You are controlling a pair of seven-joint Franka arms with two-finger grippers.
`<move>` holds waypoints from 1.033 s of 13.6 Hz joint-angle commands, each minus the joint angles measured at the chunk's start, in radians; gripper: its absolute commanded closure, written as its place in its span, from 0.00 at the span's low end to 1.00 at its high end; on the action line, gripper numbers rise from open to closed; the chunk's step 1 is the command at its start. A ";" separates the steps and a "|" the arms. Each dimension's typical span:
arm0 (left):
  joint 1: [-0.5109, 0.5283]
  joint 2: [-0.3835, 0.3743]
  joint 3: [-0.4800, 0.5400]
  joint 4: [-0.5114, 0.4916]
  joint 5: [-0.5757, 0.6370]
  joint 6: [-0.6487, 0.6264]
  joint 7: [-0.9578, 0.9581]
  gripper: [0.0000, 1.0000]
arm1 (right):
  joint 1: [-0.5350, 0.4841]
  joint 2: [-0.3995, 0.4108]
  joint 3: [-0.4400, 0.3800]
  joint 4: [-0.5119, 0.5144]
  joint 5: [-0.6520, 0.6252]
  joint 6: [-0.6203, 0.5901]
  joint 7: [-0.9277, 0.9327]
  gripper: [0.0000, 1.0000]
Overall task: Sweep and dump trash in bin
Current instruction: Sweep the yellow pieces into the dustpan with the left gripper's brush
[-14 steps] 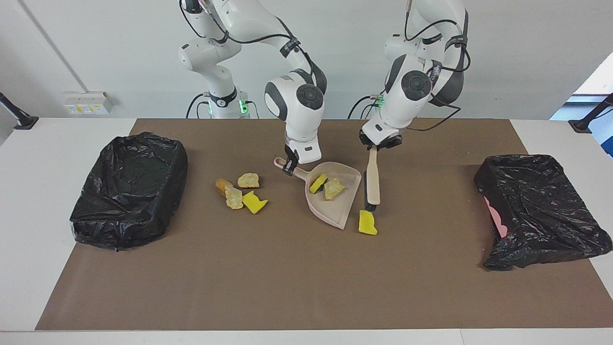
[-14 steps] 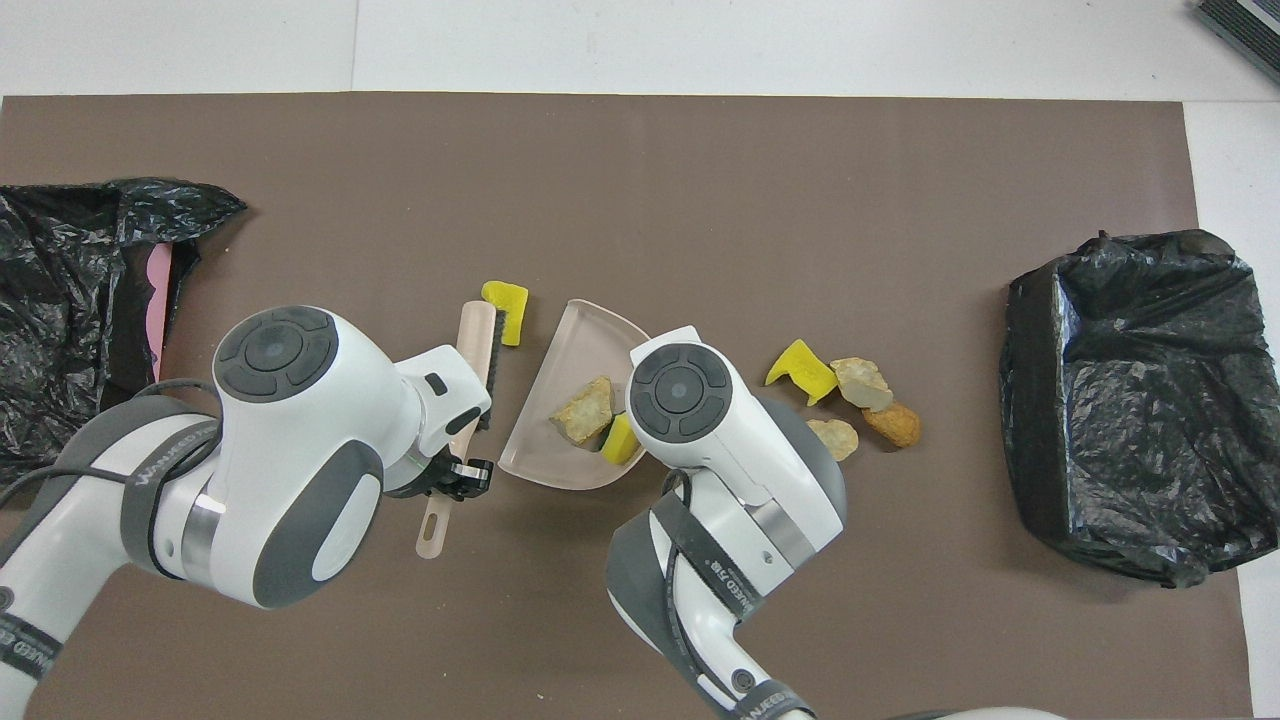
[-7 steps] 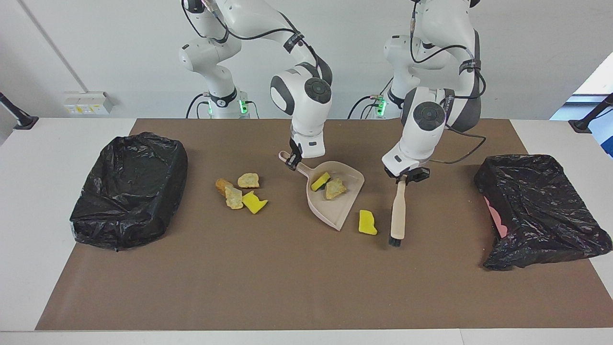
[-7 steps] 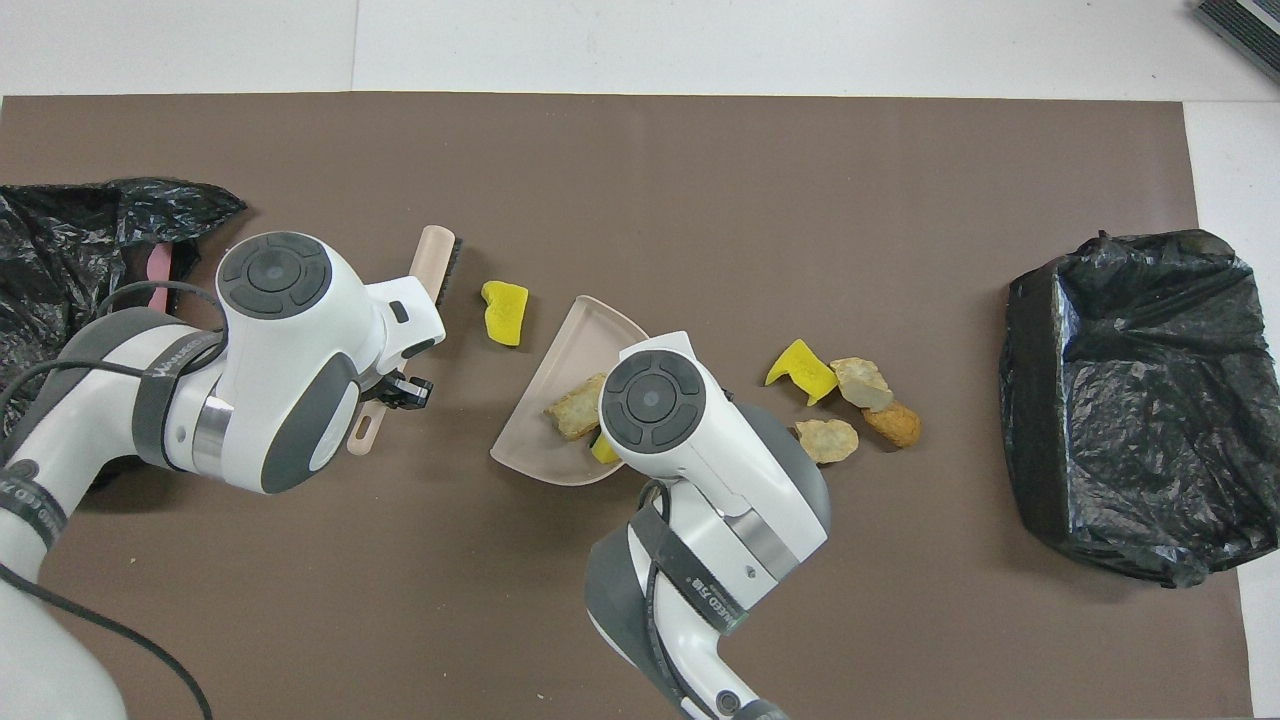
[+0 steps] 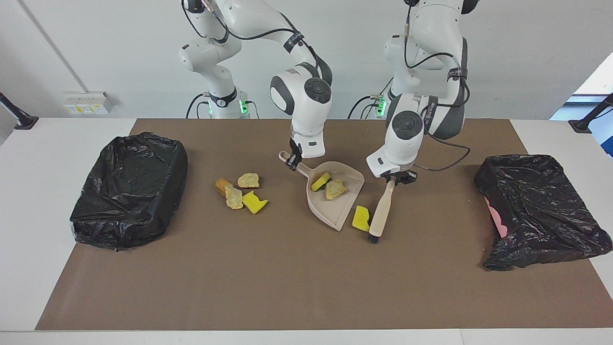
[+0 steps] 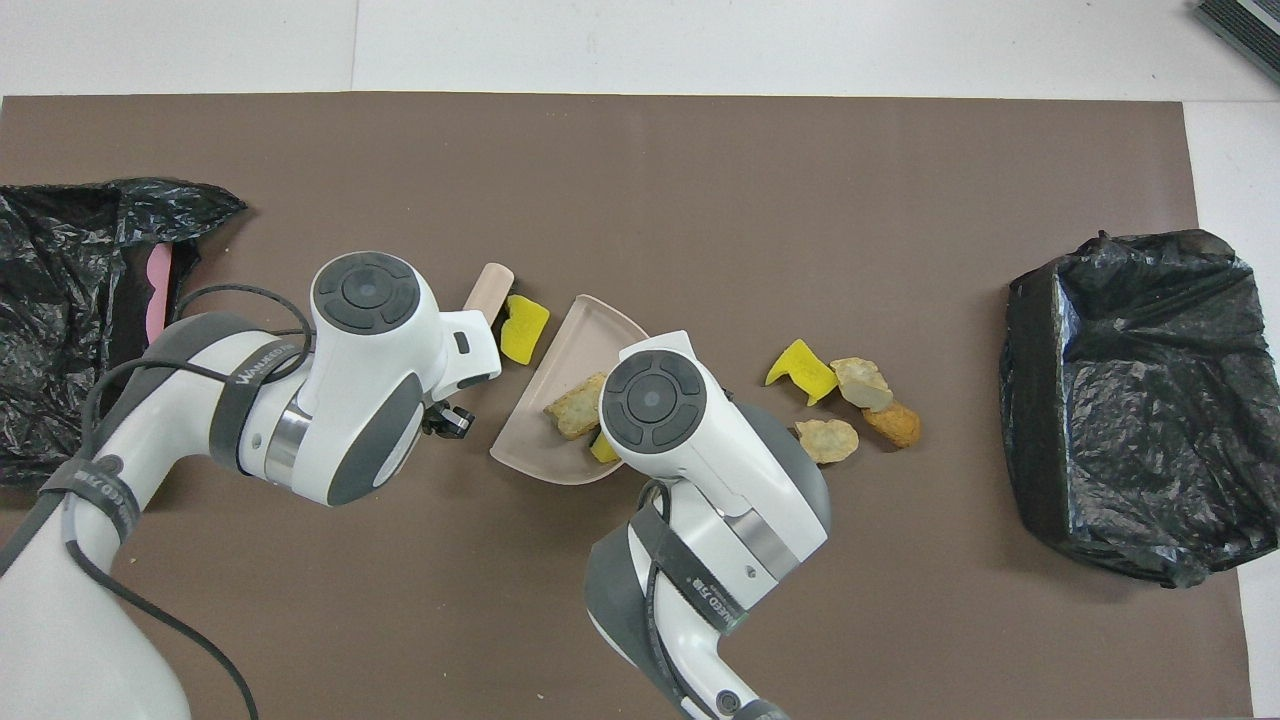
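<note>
Left tool [image 5: 393, 179] clamped on the handle of a beige brush [image 5: 381, 211], which slants down to the brown mat [image 5: 287, 278] with its dark bristle end touching a loose yellow sponge scrap [image 5: 360, 218] just beside the open lip of the dustpan [image 5: 341, 208]; right tool [image 5: 291, 162] clamped on the dustpan's handle, at the end of the pan nearer to the robots. Inside the dustpan lie one yellow, green-backed sponge scrap [image 5: 319, 181] and one tan crumbly chunk [image 5: 334, 188], touching each other. Beside the dustpan, toward the right arm's end of the tabletop [image 5: 48, 143], sits a cluster of trash [image 5: 239, 191]: three tan-to-orange chunks and one yellow sponge scrap. Two bins lined with black bags stand well apart from the dustpan, one bin [image 5: 127, 189] at the right arm's end of the mat, the second bin [image 5: 541, 211] at the left arm's end, the latter showing a pink patch on its side
</note>
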State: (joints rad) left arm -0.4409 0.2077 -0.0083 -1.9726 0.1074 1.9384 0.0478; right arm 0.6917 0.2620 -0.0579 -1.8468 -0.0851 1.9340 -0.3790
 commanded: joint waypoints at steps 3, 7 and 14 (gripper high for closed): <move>-0.137 -0.063 0.010 -0.022 -0.024 -0.125 -0.005 1.00 | -0.006 -0.006 0.007 -0.006 -0.018 0.016 0.029 1.00; -0.121 -0.111 0.027 -0.014 -0.068 -0.133 -0.022 1.00 | -0.011 -0.004 0.007 -0.006 -0.016 0.019 0.019 1.00; -0.108 -0.148 0.022 -0.019 -0.068 -0.162 -0.452 1.00 | -0.086 -0.076 0.000 -0.002 -0.012 -0.004 -0.104 1.00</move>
State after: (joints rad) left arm -0.5426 0.1109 0.0146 -1.9727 0.0522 1.8040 -0.3161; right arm 0.6533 0.2505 -0.0634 -1.8403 -0.0862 1.9356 -0.4346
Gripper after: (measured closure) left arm 0.736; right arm 0.670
